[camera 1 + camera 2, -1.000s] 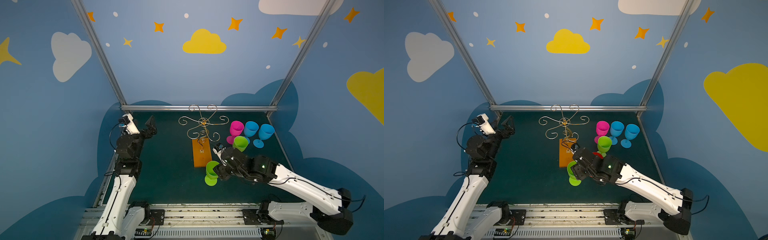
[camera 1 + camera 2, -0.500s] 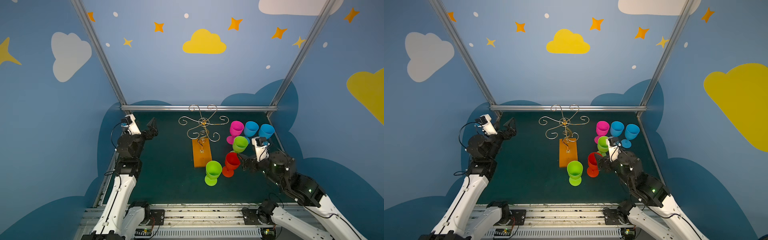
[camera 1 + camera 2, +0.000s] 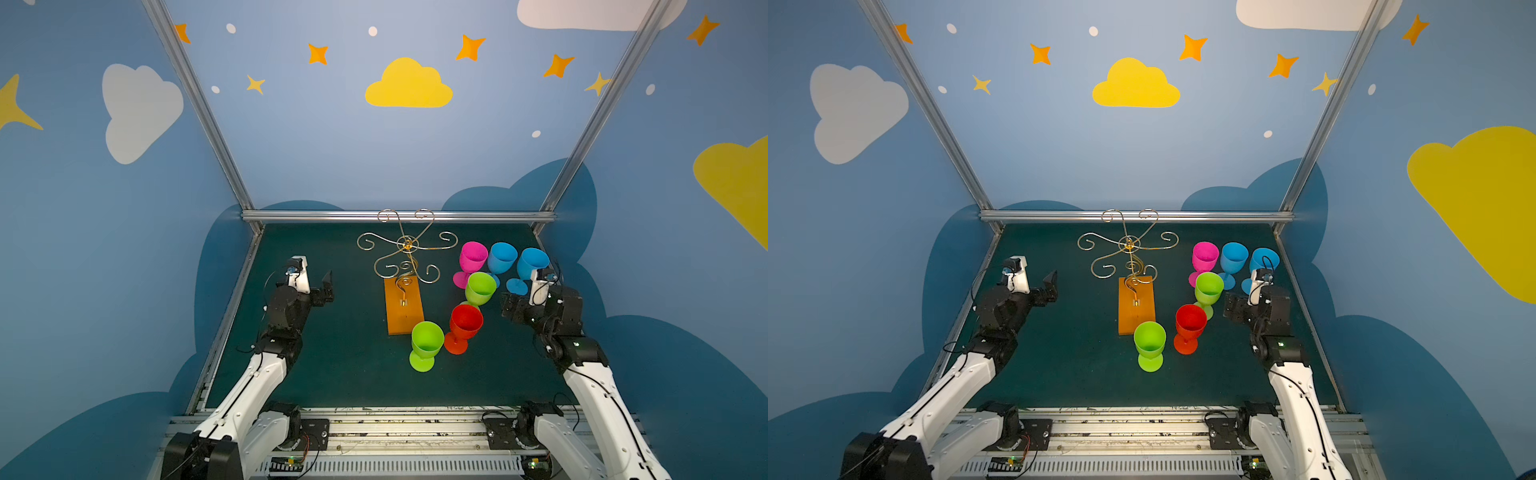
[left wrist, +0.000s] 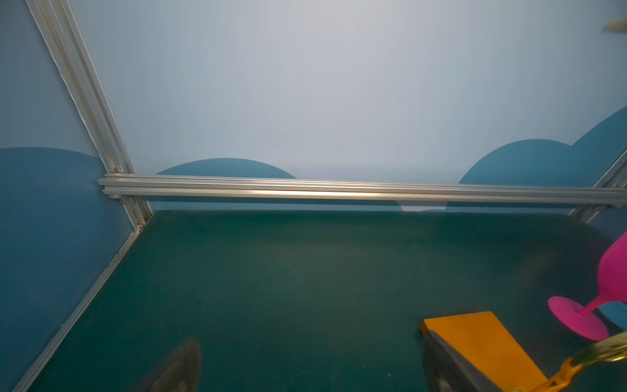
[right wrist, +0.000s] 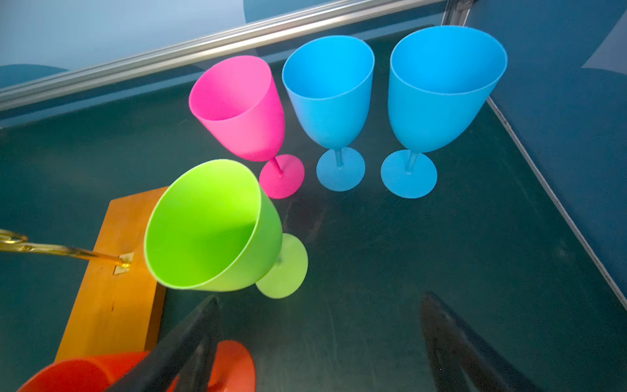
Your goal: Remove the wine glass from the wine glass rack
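- Right wrist view: the right tool (image 5: 319, 342) is spread wide with nothing between its fingers. The far green glass (image 5: 217, 227) and the red glass (image 5: 68, 375) stand close before it on the bench (image 5: 424, 254).
- Left wrist view: the left tool (image 4: 312, 370) is likewise wide open and empty. Only a corner of the rack's orange base (image 4: 475, 339) shows beyond it.
- Both top views: the rack (image 3: 407, 244) (image 3: 1128, 245) stands mid-bench, and none of its scroll arms carries a glass.
- Six glasses stand upright on the bench, all to the right of the rack:
  - the near green glass (image 3: 427, 341), just beside the base's near corner;
  - the red glass (image 3: 465, 322) and the far green glass (image 3: 480, 287);
  - the pink glass (image 3: 473, 257), a blue glass (image 3: 502, 257) and a second blue glass (image 3: 532, 262) along the back.
- Governing relation: the rack lies to the left of the right tool (image 3: 509, 307), with the red and far green glasses between them. The left tool (image 3: 322, 291) faces the rack across bare bench. The base's long axis runs front to back.
- Judgement: with the rack bare, the removal appears complete. The right arm is nearer the glasses, so any withdrawal should draw away from the red and far green glasses, whose narrow feet would tip easily.
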Controlling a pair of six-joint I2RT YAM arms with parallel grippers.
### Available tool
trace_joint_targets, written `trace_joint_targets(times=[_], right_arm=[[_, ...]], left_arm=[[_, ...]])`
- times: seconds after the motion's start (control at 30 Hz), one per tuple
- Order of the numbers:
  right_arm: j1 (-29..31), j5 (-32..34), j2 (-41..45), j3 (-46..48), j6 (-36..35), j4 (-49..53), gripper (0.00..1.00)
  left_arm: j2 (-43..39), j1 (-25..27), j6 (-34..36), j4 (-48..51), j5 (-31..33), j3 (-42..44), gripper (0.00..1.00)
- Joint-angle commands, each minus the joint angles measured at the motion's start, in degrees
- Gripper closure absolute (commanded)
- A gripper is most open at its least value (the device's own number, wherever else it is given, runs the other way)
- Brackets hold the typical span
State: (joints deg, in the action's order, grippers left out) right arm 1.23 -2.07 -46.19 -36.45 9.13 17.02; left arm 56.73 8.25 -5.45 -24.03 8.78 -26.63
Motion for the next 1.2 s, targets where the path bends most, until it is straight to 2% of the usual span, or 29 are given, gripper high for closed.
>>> trace_joint_targets(times=[0.0,0.2,0.3,0.37,0.5,0.63,0.7,0.9,0.97,1.17], right_arm=[[-0.36,0.31,0.58,4.14,-0.33,-10.83,0.10],[-0.44,4.70,-1.06,9.34,-2.54,-17.23,0.10],[-0.48,4.58,-3.00,10.49,-4.45,-19.44,0.10],[-0.48,4.19,-4.62,10.49,-4.68,-19.62,0.10],[-0.52,3.83,-7.53,9.79,-4.80,-19.21,0.10],[-0.46,2.77,-11.01,10.10,-4.75,-22.25,0.10],[-0.48,2.07,-12.76,10.32,-5.32,-24.26,0.10],[-0.52,0.91,-13.83,13.46,-5.82,-31.99,0.10],[-0.50,0.99,-14.24,14.33,-5.80,-34.87,0.10],[-0.40,-1.33,-19.79,15.08,-5.99,-41.68,0.10]], left_arm=[[2.67,0.34,2.36,-2.87,5.50,1.86,0.00],[6.29,0.71,3.22,-6.42,8.03,4.88,0.00],[10.18,0.60,2.35,-9.99,9.67,6.75,0.00],[12.13,0.65,3.04,-8.33,10.45,6.25,0.00],[16.44,0.80,5.99,-21.19,8.95,10.89,0.00],[17.46,-0.39,9.43,-24.81,6.48,11.90,0.00],[20.83,-1.37,9.50,-31.02,5.77,13.29,0.00],[30.99,-2.10,9.37,-38.22,5.29,12.00,0.00],[31.82,-1.97,8.89,-38.73,5.81,11.77,0.00],[30.71,-2.54,7.48,-31.58,8.15,8.74,0.00]])
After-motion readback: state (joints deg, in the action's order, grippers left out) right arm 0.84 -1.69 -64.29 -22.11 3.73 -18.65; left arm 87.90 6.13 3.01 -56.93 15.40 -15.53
